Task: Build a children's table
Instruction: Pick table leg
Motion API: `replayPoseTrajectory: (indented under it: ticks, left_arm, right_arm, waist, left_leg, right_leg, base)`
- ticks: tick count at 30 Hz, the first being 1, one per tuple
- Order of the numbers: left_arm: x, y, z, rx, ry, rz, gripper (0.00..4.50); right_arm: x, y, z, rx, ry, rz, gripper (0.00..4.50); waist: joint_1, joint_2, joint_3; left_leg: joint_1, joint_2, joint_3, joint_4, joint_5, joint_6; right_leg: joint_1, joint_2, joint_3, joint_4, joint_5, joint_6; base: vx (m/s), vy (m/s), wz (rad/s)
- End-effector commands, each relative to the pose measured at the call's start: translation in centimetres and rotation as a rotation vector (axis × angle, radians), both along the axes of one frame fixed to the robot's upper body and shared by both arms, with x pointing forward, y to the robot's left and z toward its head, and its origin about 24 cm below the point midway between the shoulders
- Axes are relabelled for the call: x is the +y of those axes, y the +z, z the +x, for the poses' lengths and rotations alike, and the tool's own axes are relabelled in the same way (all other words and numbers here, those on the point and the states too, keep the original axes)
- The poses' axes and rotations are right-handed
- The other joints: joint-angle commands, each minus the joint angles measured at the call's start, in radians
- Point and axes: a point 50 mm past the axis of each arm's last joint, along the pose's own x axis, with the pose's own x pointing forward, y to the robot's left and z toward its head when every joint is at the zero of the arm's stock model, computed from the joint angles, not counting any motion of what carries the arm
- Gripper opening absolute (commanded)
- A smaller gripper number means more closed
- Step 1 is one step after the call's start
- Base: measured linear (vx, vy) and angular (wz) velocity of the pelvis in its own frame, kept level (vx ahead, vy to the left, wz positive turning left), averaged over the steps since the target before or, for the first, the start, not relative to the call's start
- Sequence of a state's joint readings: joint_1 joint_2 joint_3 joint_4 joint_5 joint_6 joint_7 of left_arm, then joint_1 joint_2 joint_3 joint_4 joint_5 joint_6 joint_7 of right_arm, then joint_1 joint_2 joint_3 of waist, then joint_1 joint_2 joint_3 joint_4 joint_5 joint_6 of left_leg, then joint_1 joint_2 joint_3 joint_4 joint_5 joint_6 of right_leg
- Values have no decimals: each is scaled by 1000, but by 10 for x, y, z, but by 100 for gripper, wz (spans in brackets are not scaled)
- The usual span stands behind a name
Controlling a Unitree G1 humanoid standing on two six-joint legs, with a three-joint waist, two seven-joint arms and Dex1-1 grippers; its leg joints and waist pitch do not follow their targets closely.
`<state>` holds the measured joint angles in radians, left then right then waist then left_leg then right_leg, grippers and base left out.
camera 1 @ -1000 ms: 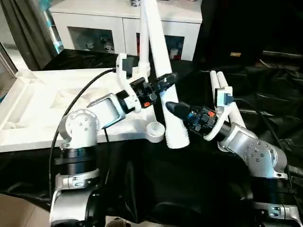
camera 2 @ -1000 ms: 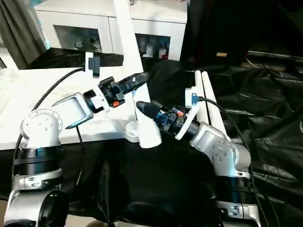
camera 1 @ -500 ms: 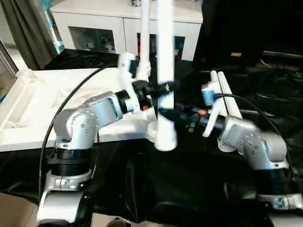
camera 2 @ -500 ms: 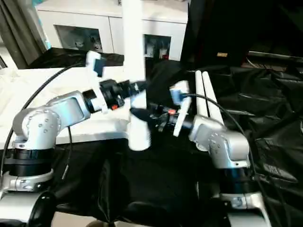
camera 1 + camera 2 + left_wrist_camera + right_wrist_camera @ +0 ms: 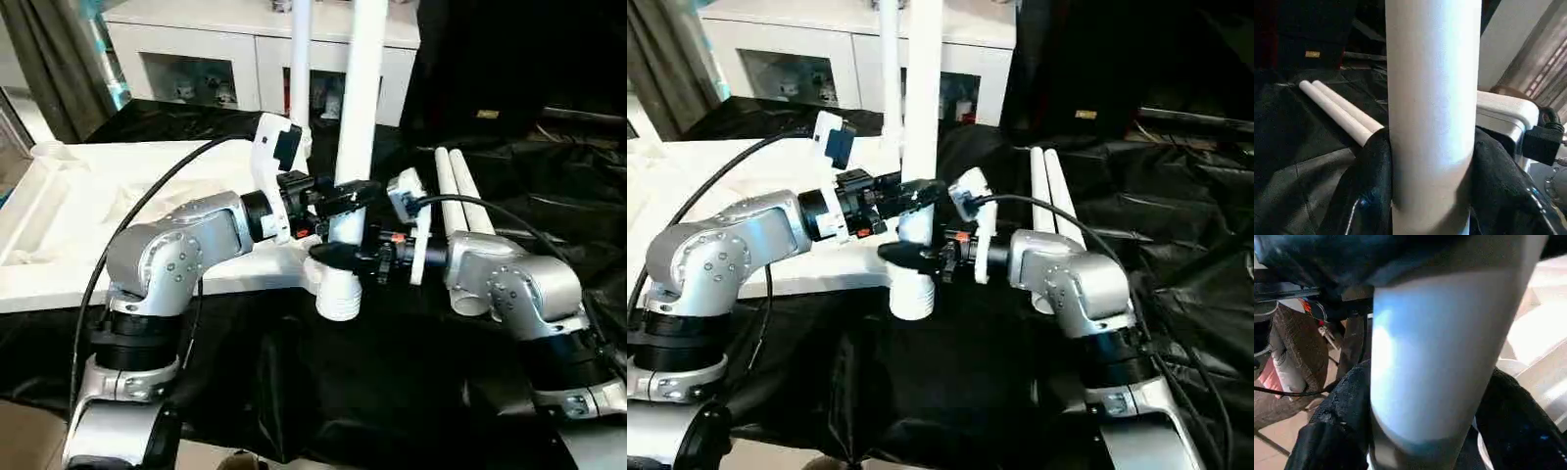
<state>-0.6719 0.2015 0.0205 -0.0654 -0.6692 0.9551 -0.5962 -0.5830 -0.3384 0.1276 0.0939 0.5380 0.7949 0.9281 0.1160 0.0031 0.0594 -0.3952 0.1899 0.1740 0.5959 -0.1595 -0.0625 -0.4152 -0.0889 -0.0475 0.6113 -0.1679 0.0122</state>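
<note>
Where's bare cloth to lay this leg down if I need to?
Free: black cloth in front of the tabletop, below both grippers; more right of the two spare legs. Crowded: the near corner socket, where the left gripper and right gripper flank the held leg.

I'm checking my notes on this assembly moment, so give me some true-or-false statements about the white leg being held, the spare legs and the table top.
1. The held white tapered tube leg stands nearly upright. True.
2. Only the left gripper is on it. False: the right gripper closes around it too, lower down.
3. Two spare white tube legs lie side by side on the black cloth. True.
4. The white rimmed plastic table top lies to the robot's right. False: it lies to its left.
5. One leg already stands on the top. True.
</note>
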Motion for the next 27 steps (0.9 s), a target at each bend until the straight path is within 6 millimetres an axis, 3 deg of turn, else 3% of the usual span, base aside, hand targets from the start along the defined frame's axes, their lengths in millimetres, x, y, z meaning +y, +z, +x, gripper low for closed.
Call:
replayPoseTrajectory:
  ticks: [1,3,4,13,20,21,27]
  left_arm:
    - [-7,12,-6,-65,-62,-29,188]
    - [-6,12,-6,-68,-64,-28,188]
    - [-6,12,-6,-69,-64,-29,188]
    - [-7,13,-6,-70,-67,-37,188]
    - [-6,13,-6,-69,-71,-34,188]
    - [-6,13,-6,-69,-72,-33,188]
    - [-6,12,-6,-67,-77,-29,188]
  right_arm:
    - [-7,-8,3,30,-38,-65,292]
    - [-7,-9,3,36,-33,-68,292]
    - [-7,-9,3,41,-31,-68,266]
    - [-7,-13,4,70,-28,-63,198]
    - [-7,-14,5,57,-43,-65,188]
    - [-7,-14,5,58,-45,-64,244]
    - [-6,-14,3,54,-28,-71,292]
  waist:
    - [2,-13,-75]
    - [2,-13,-76]
    - [3,-14,-76]
    - [2,-13,-77]
    - [2,-12,-79]
    - [2,-12,-79]
    - [3,-9,-78]
  left_leg:
    - [19,22,-2,-67,-183,-10]
    - [19,22,-3,-67,-181,-11]
    - [19,23,-2,-67,-183,-11]
    - [19,22,-2,-65,-173,-9]
    - [19,21,-2,-63,-169,-8]
    - [19,21,-2,-64,-169,-8]
    - [20,22,-3,-64,-176,-12]
  right_leg:
    - [53,-40,28,-68,-239,-168]
    - [54,-40,28,-67,-235,-168]
    - [53,-40,28,-67,-237,-167]
    - [54,-39,28,-65,-225,-175]
    - [56,-39,27,-62,-199,-186]
    - [56,-39,27,-62,-199,-186]
    - [55,-39,27,-62,-211,-184]
  base:
    - [0,0,0]
    - [0,0,0]
    - [0,0,0]
    - [0,0,0]
    - [0,0,0]
    - [0,0,0]
    - [0,0,0]
